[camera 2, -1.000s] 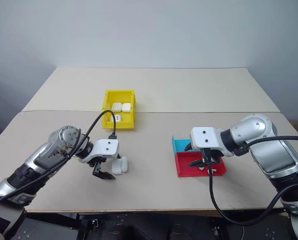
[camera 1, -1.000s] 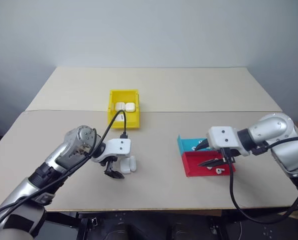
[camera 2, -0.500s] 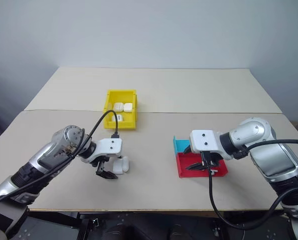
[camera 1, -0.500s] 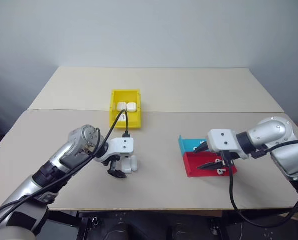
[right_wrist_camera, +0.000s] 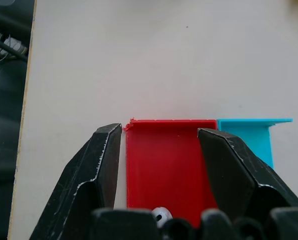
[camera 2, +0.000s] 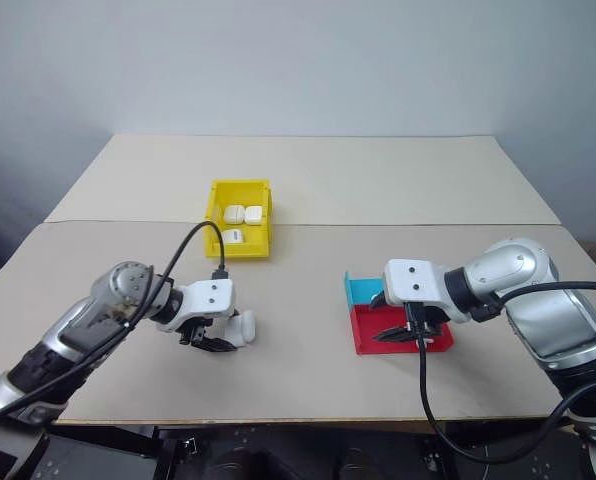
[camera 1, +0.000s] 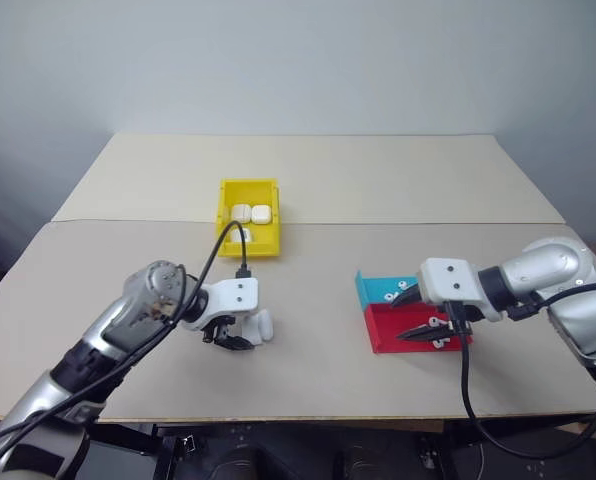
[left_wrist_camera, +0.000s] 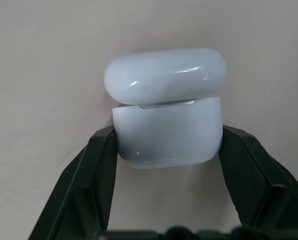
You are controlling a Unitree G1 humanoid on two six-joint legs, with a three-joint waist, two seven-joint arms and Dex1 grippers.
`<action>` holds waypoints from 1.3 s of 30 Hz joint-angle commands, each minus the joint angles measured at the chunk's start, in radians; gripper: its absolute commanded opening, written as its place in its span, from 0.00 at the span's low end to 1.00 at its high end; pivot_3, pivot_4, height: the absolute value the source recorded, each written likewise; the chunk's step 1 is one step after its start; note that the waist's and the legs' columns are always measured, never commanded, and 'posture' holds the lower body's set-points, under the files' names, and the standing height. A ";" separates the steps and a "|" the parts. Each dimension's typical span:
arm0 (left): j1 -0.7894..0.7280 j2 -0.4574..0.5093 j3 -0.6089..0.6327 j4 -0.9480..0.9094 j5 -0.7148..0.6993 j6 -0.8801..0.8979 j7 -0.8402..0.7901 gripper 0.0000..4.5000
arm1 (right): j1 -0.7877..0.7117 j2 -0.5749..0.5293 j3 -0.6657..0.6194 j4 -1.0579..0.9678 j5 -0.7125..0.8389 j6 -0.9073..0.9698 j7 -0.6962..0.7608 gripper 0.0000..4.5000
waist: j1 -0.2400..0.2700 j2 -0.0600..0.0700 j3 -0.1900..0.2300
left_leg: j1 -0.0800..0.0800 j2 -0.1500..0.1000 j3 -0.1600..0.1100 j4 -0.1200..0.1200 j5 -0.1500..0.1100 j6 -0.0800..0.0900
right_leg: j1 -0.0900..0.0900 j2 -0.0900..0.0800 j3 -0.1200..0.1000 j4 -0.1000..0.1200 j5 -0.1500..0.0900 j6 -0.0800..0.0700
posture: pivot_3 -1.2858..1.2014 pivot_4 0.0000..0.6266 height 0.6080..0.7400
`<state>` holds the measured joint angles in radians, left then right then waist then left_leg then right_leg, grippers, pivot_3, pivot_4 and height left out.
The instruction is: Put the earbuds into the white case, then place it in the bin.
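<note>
White case point(left_wrist_camera: 168, 115), lid ajar, now sits between the left fingers point(left_wrist_camera: 101, 165), which have narrowed from wide apart until both touch its lower shell on the worktop point(camera 1: 328, 370). Grasp looks set; filling comes next. Right fingers point(right_wrist_camera: 106, 165) hang spread, empty, over the red tray point(right_wrist_camera: 164, 165), one earbud point(right_wrist_camera: 160, 215) just beneath.

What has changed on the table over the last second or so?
The left gripper has narrowed its black fingers around the white case, which stands on the table with its lid flipped open; they now sit against both sides of its lower half. The right gripper stayed open over the red tray. The yellow bin with its cases and the teal tray are unchanged.
</note>
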<state>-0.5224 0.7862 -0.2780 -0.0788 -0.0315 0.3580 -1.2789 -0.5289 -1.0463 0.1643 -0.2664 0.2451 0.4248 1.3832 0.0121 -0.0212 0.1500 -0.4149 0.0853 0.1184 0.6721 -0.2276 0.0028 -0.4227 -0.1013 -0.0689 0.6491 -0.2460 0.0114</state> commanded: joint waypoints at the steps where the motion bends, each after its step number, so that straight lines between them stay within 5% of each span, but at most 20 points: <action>1: 0.039 -0.063 0.255 -0.001 -0.255 -0.207 -0.028 0.61 | -0.006 -0.021 -0.068 0.012 0.031 0.006 0.000 0.64 | 0.000 0.000 0.000 | 0.000 0.000 0.000 0.000 0.000 0.000 | 0.000 0.000 0.000 0.000 0.000 0.000 | 0.52 0.24 1.00; 7: 0.129 -0.195 0.367 -0.117 -0.520 -0.213 -0.028 0.61 | -0.014 -0.069 -0.045 0.065 -0.016 -0.078 0.049 0.64 | 0.002 0.000 0.000 | 0.000 -0.001 0.000 0.002 -0.001 0.002 | 0.002 -0.001 0.000 -0.001 0.000 0.000 | 0.52 0.24 1.00; 11: 0.129 -0.241 0.333 -0.163 -0.601 -0.106 0.009 0.61 | -0.012 -0.066 0.001 0.083 -0.079 -0.122 0.040 0.64 | 0.000 0.000 0.000 | 0.000 0.000 0.000 0.003 -0.001 0.002 | 0.002 -0.001 -0.001 0.000 0.000 0.001 | 0.52 0.24 1.00; 20: 0.102 -0.464 0.249 -0.225 -0.596 -0.126 0.206 0.61 | -0.019 -0.051 0.043 0.130 -0.142 -0.173 0.047 0.64 | 0.002 0.000 0.000 | -0.001 -0.001 0.000 0.004 -0.001 0.002 | 0.003 -0.001 0.000 -0.001 0.000 0.001 | 0.52 0.24 1.00; 39: 0.147 -0.356 0.303 -0.326 -0.712 -0.031 0.246 0.61 | -0.061 0.010 0.112 0.218 -0.264 -0.239 0.051 0.64 | -0.001 0.000 0.000 | 0.000 -0.001 0.000 0.003 -0.001 0.002 | 0.003 0.000 0.000 -0.001 0.000 0.001 | 0.52 0.24 1.00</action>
<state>-0.3769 0.4222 -0.0068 -0.3592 -0.6980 0.3210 -1.0144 -0.5722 -1.0329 0.2905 -0.0461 -0.0171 0.2015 1.4322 0.0114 -0.0208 0.1498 -0.4146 0.0848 0.1181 0.6753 -0.2289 0.0046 -0.4199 -0.1017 -0.0691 0.6480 -0.2458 0.0125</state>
